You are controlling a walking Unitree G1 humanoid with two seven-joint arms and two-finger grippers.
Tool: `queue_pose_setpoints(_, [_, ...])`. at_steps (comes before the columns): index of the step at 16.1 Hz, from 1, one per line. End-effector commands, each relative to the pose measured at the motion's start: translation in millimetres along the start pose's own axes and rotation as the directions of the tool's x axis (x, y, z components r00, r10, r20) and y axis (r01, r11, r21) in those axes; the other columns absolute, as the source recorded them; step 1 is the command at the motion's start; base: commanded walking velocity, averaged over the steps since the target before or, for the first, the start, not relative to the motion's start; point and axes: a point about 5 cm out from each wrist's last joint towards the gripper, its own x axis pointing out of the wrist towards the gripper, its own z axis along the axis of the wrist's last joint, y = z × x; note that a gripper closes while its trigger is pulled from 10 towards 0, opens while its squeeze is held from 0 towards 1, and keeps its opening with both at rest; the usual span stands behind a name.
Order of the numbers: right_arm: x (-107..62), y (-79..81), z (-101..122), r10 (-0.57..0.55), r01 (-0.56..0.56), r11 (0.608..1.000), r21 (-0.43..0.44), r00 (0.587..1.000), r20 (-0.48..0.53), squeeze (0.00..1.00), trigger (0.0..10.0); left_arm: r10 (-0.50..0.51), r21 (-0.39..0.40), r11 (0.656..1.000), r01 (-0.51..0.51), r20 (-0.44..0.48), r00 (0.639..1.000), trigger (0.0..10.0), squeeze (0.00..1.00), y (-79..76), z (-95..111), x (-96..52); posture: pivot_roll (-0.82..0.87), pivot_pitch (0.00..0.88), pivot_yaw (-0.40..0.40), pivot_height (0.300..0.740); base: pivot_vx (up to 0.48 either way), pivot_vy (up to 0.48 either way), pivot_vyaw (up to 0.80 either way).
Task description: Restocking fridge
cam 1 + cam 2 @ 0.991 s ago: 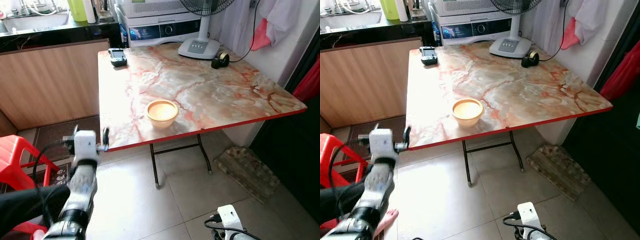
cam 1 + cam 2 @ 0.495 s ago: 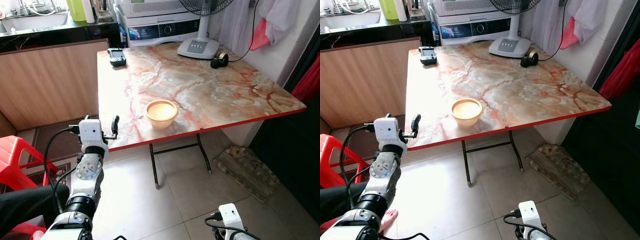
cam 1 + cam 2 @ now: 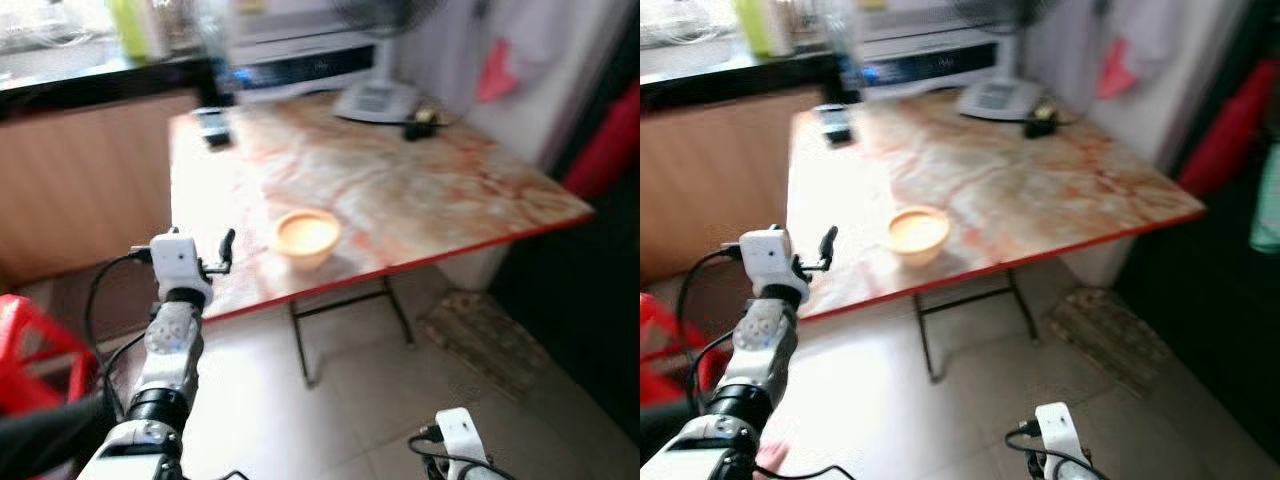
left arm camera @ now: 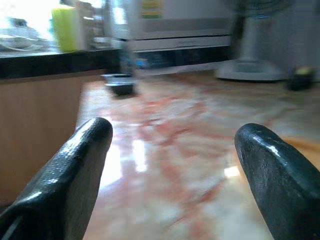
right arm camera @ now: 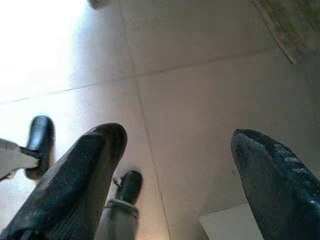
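The small round orange bowl [image 3: 307, 237] is sitting near the marble-patterned desk [image 3: 420, 180] front edge, at two o'clock from the left gripper [image 3: 222, 252], whose fingers [image 4: 75, 170] are spread, empty; right gripper [image 5: 175, 175] is hanging released.

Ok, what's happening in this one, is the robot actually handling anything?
Neither gripper holds anything. The left gripper is raised at the near left edge of the marble-patterned table, fingers open and aimed across the tabletop. A small bowl sits near the table's front edge, to the right of that gripper and apart from it. The right gripper hangs low with its fingers open, pointing at the tiled floor. The head views are blurred, and I can't make out a fridge.
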Motion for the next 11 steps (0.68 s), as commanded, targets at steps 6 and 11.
queue_pose_setpoints(6, [0.4,2.2,5.2,0.015,-0.015,1.0,-0.016,1.0,0.02,0.0,10.0,0.003,-0.001,1.0,-0.003,-0.012,1.0,10.0,0.0,5.2,1.1,0.0,0.01,0.0,0.019,0.74,0.29,0.0,0.0])
queue_pose_setpoints(11, [0.6,2.8,7.3,0.02,-0.019,1.0,-0.023,1.0,0.024,0.0,10.0,0.012,0.015,1.0,-0.012,-0.013,1.0,10.0,0.0,4.7,1.2,-1.2,0.02,0.0,0.018,0.74,0.0,0.0,0.0])
